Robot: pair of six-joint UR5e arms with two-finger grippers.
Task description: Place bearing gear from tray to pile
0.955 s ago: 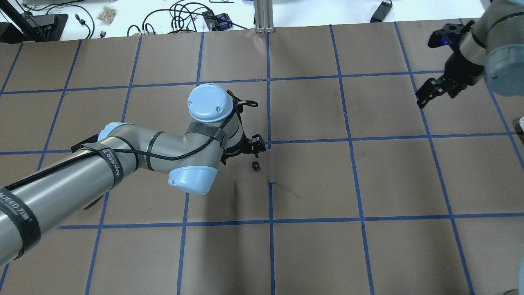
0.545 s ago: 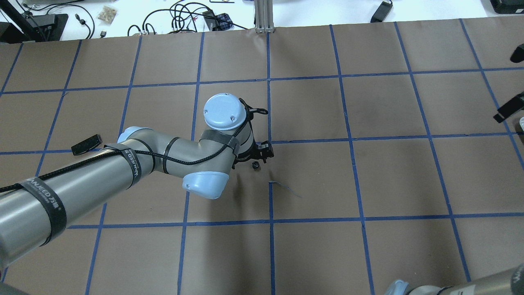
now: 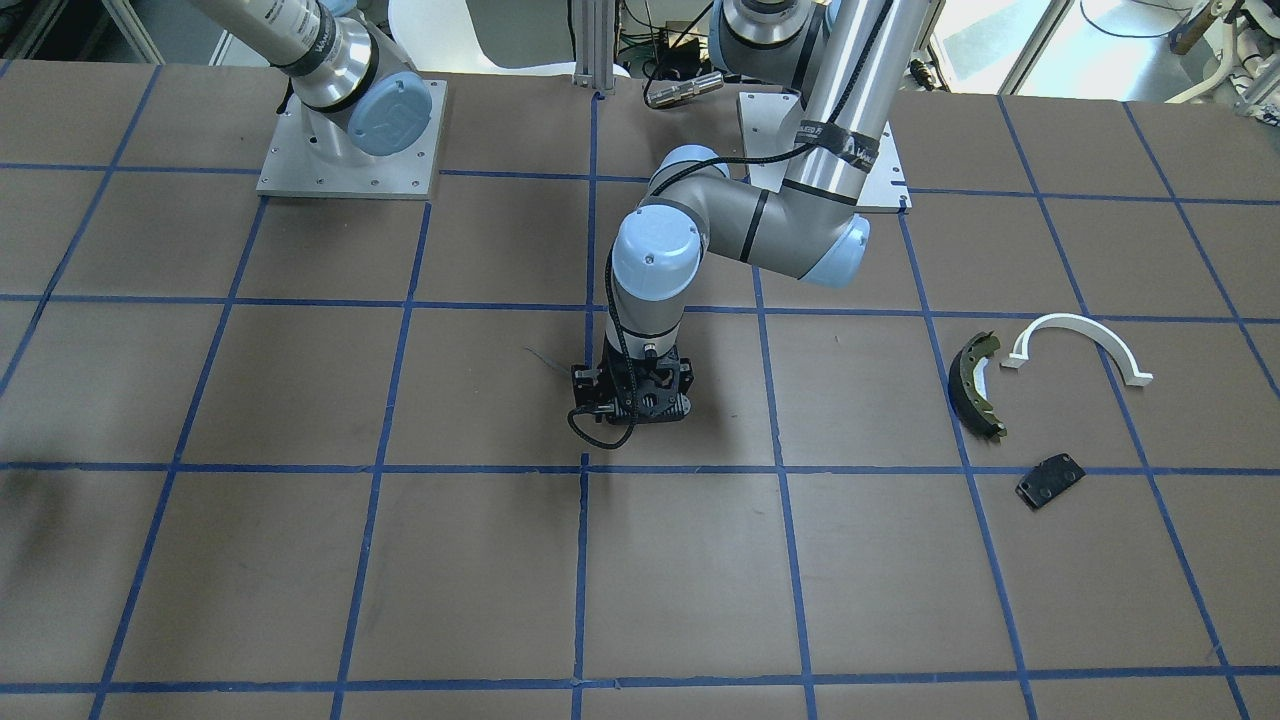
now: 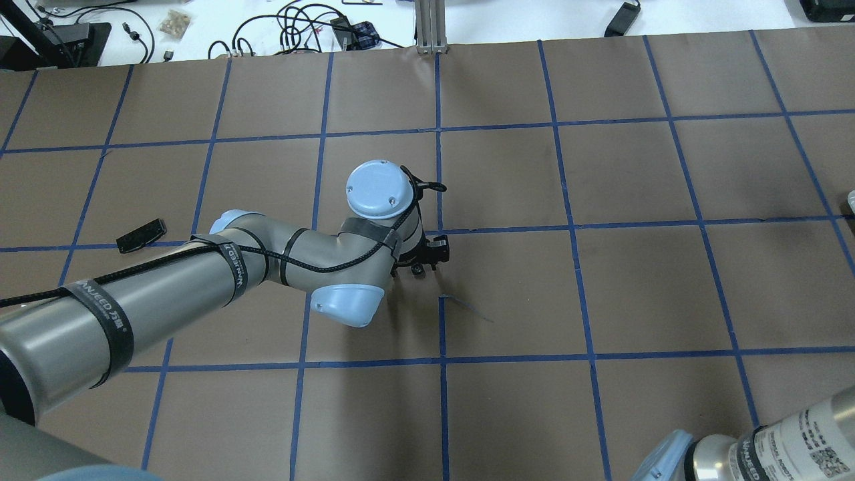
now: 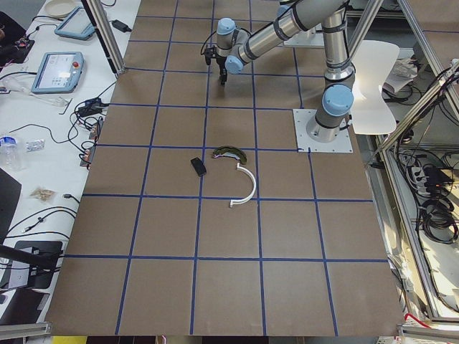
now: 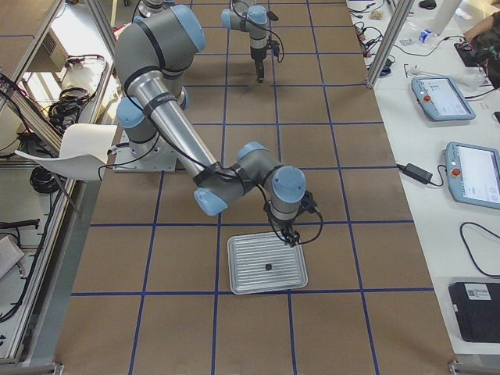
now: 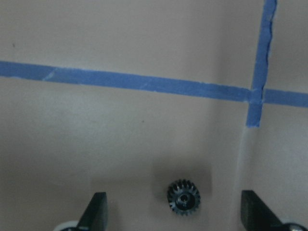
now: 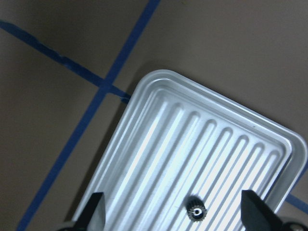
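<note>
A small black toothed gear (image 8: 196,211) lies on a ribbed silver tray (image 8: 159,82). My right gripper (image 8: 174,214) hovers open just above it, also seen in the exterior right view (image 6: 291,238). A second small black gear (image 7: 183,197) lies on the brown table between the open fingers of my left gripper (image 7: 175,211), at the table's middle (image 3: 632,395). The pile lies apart: an olive brake shoe (image 3: 978,385), a white arc (image 3: 1080,340) and a black plate (image 3: 1050,480).
Blue tape lines cross the brown table paper (image 4: 601,287). The tray (image 6: 246,273) sits at the table's end on my right side. My right forearm (image 4: 768,441) shows at the overhead view's lower right. Cables and boxes lie beyond the far edge (image 4: 300,27).
My left arm moved down, bringing its gripper closer to the gear on the table. My right gripper left the overhead view's upper right; its forearm now shows at the lower right.
</note>
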